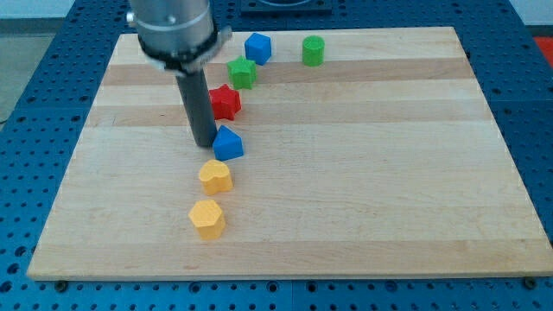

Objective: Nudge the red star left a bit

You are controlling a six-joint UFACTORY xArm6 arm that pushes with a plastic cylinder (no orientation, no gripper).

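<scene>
The red star (226,102) lies on the wooden board (346,155) in the upper left part of the view. My tip (204,142) rests on the board just below and to the left of the red star, with the rod covering the star's left edge. The tip is right next to the left side of a blue block (228,143). A green star (242,72) sits just above and to the right of the red star.
A blue block (257,47) and a green cylinder (313,51) stand near the view's top. Two yellow blocks (215,176) (207,218) lie below the tip. The board's left edge is well to the left.
</scene>
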